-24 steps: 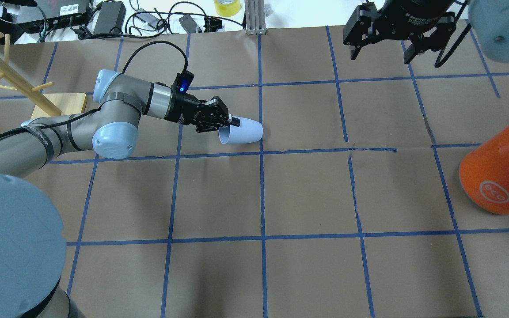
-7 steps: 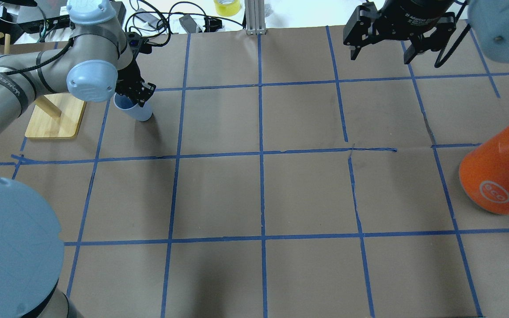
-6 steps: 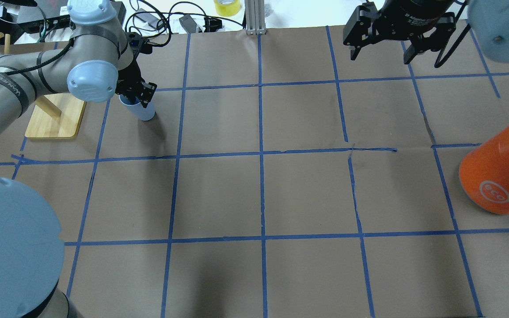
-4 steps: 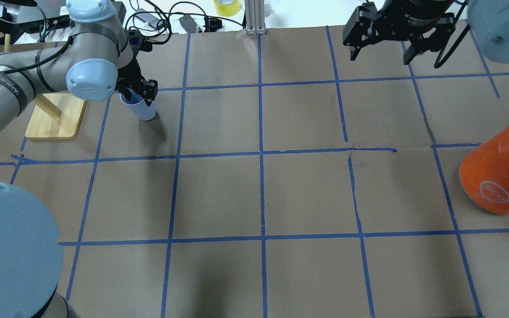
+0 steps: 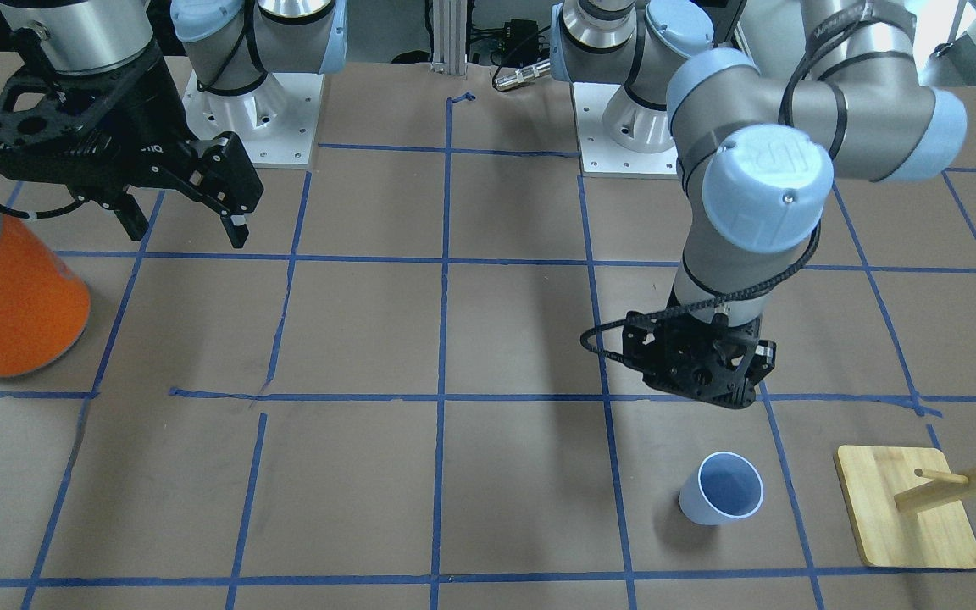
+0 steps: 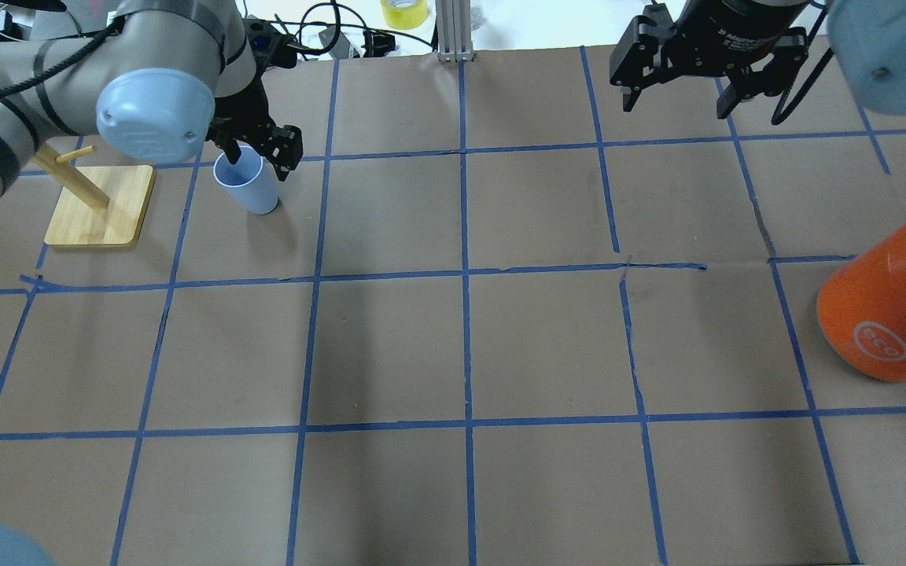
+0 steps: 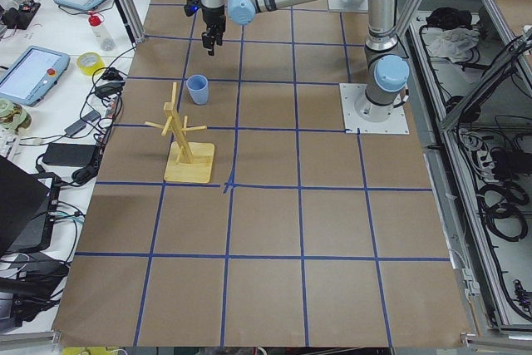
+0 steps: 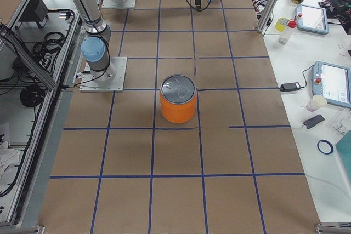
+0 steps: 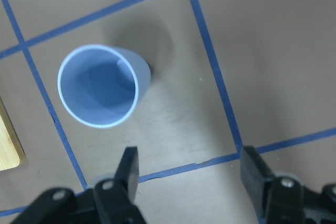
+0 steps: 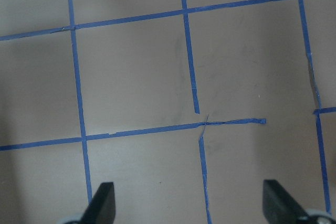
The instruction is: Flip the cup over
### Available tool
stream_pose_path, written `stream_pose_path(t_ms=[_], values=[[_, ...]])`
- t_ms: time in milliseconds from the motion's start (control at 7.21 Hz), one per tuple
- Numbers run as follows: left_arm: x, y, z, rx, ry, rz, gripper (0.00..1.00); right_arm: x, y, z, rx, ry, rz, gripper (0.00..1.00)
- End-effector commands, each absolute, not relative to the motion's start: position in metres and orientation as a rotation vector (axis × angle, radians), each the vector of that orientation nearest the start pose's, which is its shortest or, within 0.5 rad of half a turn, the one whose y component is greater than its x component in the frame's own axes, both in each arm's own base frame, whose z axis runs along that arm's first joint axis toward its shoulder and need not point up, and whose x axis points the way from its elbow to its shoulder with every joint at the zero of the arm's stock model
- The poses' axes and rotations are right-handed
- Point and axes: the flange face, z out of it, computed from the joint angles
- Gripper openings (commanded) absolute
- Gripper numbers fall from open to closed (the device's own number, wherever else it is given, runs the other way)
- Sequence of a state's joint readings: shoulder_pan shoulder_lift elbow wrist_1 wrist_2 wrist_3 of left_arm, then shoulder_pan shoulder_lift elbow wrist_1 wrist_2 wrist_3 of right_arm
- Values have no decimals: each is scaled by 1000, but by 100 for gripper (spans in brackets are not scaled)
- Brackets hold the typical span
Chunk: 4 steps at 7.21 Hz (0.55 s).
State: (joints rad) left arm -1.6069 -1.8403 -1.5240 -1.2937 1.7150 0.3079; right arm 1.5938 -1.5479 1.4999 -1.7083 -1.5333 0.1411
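Observation:
The pale lavender-blue cup (image 6: 247, 182) stands upright, mouth up, on the brown paper at the far left, next to the wooden rack. It also shows in the front view (image 5: 721, 490), the left side view (image 7: 197, 89) and the left wrist view (image 9: 102, 85). My left gripper (image 6: 258, 156) hovers above the cup, open and empty, clear of the rim; its fingers (image 9: 128, 161) frame bare paper beside the cup. My right gripper (image 6: 677, 98) hangs open and empty high over the far right of the table, also seen in the front view (image 5: 185, 224).
A large orange can (image 6: 882, 314) with a silver top stands at the right edge. A wooden peg rack (image 6: 99, 204) on a bamboo base stands just left of the cup. Cables and a yellow tape roll (image 6: 404, 12) lie beyond the far edge.
The left gripper carried the cup from the table's middle to the far left, set it upright, let go, opened and rose above it. The right arm has not moved.

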Motion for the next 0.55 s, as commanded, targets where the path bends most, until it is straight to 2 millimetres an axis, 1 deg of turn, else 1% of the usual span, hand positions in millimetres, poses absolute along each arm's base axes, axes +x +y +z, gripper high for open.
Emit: stream_pose_path(t_ms=[0,139,277,416], values=[[-144,-536,470,513,2958,-38,78,149,-515,526,176,3071,-278,100],[-143,-506,491,513,2968,1,80,149,-514,527,176,3071,-280,100],[-142,-493,507,491,2994,-24,81,149,-514,526,176,3071,-278,100],[-140,-489,515,420,3008,-53,81,148,-515,526,178,3071,-278,100]])
